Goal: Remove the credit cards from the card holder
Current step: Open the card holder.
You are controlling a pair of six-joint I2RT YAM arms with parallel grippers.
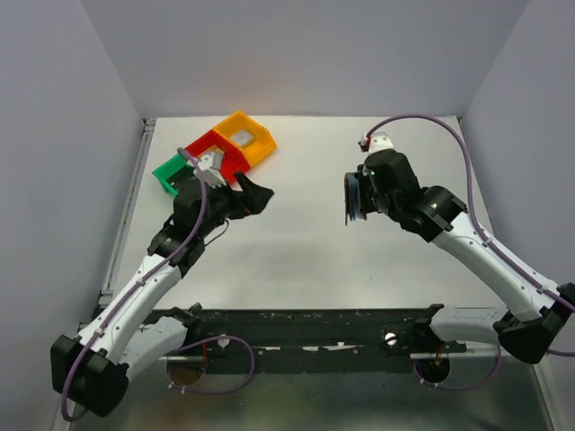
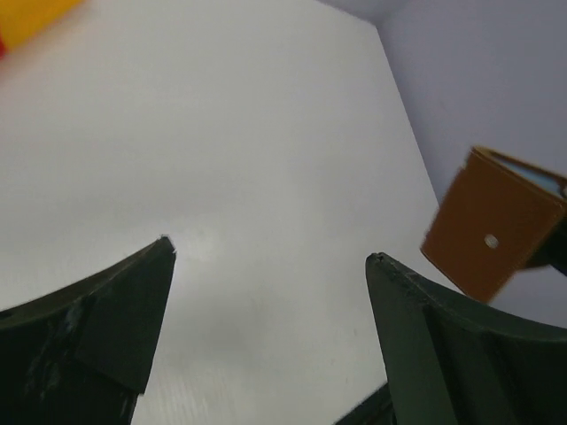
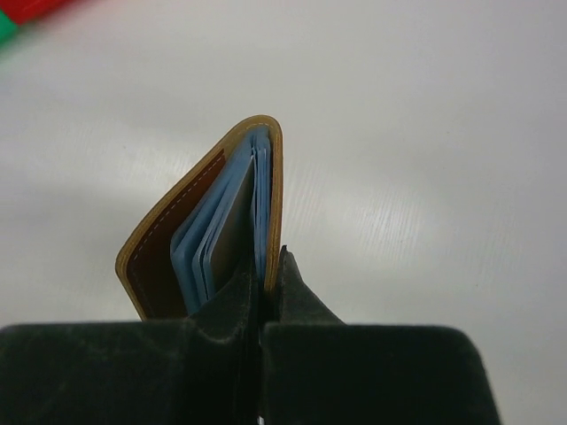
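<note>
Right up against the right wrist camera, my right end effector (image 3: pixel 264 292) is clamping one leaf of the card holder (image 3: pixel 151 261). One finger is sitting inside the fold and the other outside, and the two are pressing together on the tan-edged leather. That holder is standing on edge and gaping slightly, its fold pointing away from the lens. Tucked between its leaves, the credit cards (image 3: pixel 213 239) are showing as thin edges, light-blue ones and at least one dark one (I cannot count them from here). None is sticking out past the leather.

From the top view I am seeing the same grip to the right of the middle of the tabletop (image 1: pixel 314 260), with the holder facing the other arm; it is looking lifted off the surface, though I cannot be sure.

Across from it, my left end effector (image 2: pixel 270 250) is hanging with its fingers spread wide and nothing between them. Its wrist camera is catching the holder's brown outer face and its small snap (image 2: pixel 492 240) off to the right, well apart from those fingers.

Behind the left arm, the yellow bin (image 1: pixel 260 144), red bin (image 1: pixel 211 144) and green bin (image 1: pixel 166 171) are sitting side by side near the back left of the tabletop.
</note>
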